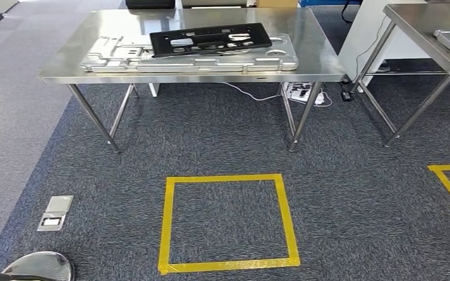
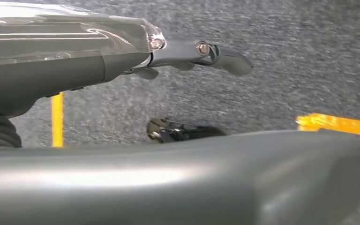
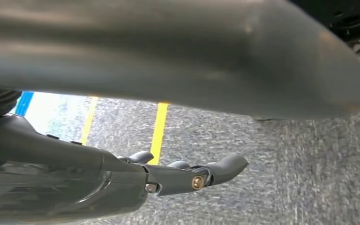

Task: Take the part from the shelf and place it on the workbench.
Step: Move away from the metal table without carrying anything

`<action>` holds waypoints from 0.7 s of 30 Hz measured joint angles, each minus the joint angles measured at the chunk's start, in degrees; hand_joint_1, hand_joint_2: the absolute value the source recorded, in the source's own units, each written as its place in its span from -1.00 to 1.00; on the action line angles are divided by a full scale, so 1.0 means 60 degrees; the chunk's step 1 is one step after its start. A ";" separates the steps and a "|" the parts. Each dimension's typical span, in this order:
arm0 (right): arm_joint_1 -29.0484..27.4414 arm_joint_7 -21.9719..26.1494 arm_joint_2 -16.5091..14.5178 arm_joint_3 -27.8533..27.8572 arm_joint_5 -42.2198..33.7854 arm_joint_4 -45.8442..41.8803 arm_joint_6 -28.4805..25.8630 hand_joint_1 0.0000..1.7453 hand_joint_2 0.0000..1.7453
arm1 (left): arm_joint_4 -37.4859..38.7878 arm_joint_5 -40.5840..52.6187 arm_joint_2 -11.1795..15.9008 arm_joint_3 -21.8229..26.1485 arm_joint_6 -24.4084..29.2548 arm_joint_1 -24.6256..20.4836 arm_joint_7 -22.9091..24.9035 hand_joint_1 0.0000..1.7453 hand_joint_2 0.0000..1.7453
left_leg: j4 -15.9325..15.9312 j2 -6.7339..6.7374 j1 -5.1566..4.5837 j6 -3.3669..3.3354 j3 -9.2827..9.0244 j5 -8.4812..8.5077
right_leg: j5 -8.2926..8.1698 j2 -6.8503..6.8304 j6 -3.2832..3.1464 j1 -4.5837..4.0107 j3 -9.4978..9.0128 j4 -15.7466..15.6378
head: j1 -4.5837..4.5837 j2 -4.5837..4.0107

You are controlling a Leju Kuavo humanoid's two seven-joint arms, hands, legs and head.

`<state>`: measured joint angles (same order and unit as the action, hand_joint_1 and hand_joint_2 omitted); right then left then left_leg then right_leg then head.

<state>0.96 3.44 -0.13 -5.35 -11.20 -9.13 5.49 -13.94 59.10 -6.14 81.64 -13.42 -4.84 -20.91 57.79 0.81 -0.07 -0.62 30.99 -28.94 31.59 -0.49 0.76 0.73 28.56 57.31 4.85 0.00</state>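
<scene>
The left hand (image 2: 187,54) is hanging over the grey carpet (image 1: 340,193), its fingers (image 2: 232,63) stretched out and holding nothing. The right hand (image 3: 187,176) is doing the same, fingers (image 3: 227,166) straight and empty. Ahead, the black part (image 1: 210,39) is lying flat on a silver tray (image 1: 190,58) on the shiny workbench (image 1: 322,61). A yellow tape square (image 1: 227,222) is sitting on the floor before it.

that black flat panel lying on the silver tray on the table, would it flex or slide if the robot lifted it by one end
The black panel looks thin, long and full of cut-outs, so it would probably flex somewhat. It lies loosely and slightly askew on the silver tray, both smooth, so a push would likely slide it.
</scene>
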 joint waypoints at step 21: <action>-0.0117 0.1307 0.0405 0.0097 -0.0015 -0.0019 0.0483 -1.00 0.50 | 0.0000 -0.0419 -0.0176 0.0002 -0.0029 -0.0001 -0.0247 -1.00 1.00 | 0.0001 0.0000 -0.0002 -0.0001 -0.0002 -0.0001 | -0.0004 0.0000 0.0005 0.0003 -0.0001 -0.0001 | 0.0000 0.0000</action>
<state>0.25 11.28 2.30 -4.77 -11.29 -9.24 8.39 -13.94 56.58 -7.19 81.65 -13.59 -4.85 -22.39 57.80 0.81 -0.08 -0.62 30.98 -28.94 31.56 -0.49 0.78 0.75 28.55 57.31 4.85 0.00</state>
